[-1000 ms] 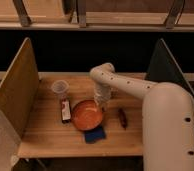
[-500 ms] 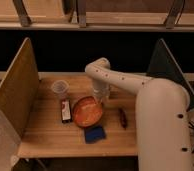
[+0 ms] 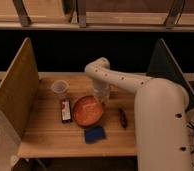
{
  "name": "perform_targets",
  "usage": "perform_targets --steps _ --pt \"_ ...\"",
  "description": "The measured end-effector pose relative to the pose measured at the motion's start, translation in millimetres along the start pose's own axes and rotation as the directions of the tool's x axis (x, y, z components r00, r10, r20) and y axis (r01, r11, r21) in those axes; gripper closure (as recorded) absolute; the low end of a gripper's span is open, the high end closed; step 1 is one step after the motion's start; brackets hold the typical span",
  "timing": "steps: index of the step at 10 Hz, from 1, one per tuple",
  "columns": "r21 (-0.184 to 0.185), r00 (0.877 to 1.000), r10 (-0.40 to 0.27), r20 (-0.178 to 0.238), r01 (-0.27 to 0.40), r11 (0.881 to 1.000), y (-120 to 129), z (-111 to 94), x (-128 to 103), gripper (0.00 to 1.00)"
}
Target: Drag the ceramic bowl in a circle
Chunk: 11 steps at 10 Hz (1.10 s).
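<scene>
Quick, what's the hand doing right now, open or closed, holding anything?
The hand: closed, down at the far right rim of the ceramic bowl, apparently pinching it.

gripper [image 3: 101, 100] (closed) at rim of ceramic bowl [image 3: 85, 112], wooden table [image 3: 45, 136]

Dim, warm, amber-tinted light; end effector [image 3: 101, 96] shaded at the ceramic bowl's [image 3: 87, 112] far rim.
</scene>
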Motion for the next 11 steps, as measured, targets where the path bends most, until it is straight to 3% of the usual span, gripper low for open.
perform_targets --steps 3,6,8,11 --pt "0.066 0.996 0.089 -0.019 -0.087 0.994 -35 12 -15 0.9" --pt "0.147 0.995 0.1 0.013 -0.101 0.984 -42 -3 -43 0.9" --pt "0.162 0.996 0.081 0.028 -0.084 0.983 -32 -9 -56 0.9" --pt "0.126 0.999 0.04 0.028 -0.043 0.991 -8 -9 -60 0.9"
